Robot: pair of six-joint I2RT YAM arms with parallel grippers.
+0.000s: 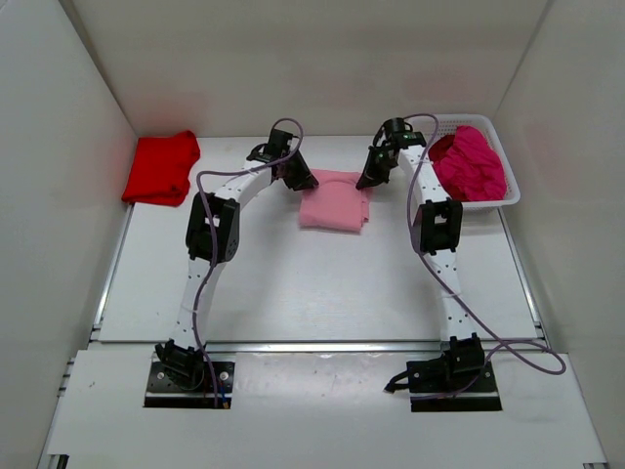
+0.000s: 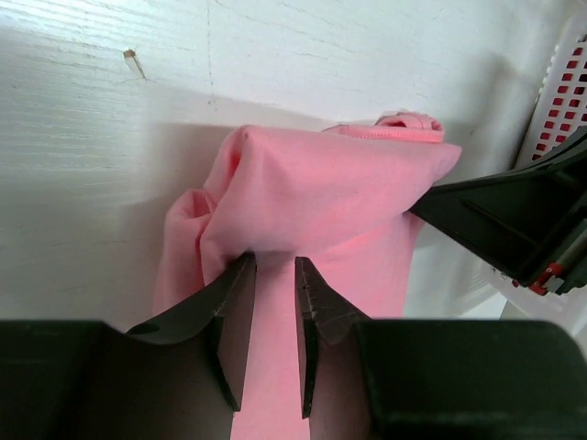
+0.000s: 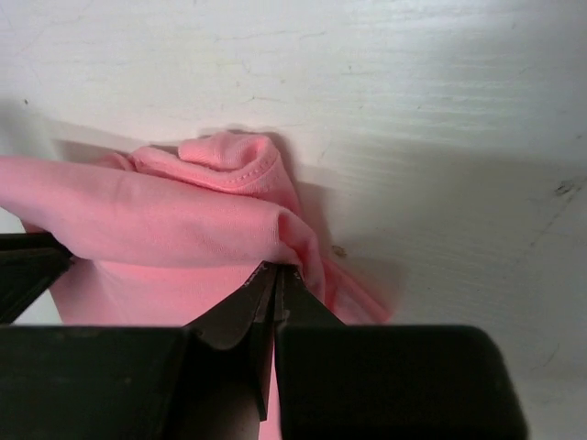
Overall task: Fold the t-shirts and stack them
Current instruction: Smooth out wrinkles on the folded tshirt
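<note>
left gripper (image 2: 273, 261): jaws narrowly parted, at a fold of the light pink t-shirt (image 2: 321, 202).
right gripper (image 3: 275, 268): jaws pressed together on the same shirt's hem.
light pink t-shirt: at the table's 12 o'clock, between both grippers.
red t-shirt (image 1: 161, 168): lay at 10 o'clock.
magenta t-shirts (image 1: 471, 164): sat in the white mesh basket (image 1: 485, 203), at 2 o'clock.

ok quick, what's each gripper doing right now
left gripper: still part open at a fold of the pink t-shirt
right gripper: shut, pinching the pink t-shirt's other edge

A white mesh basket (image 1: 469, 119) sits at the table's (image 1: 293, 283) far right.
</note>
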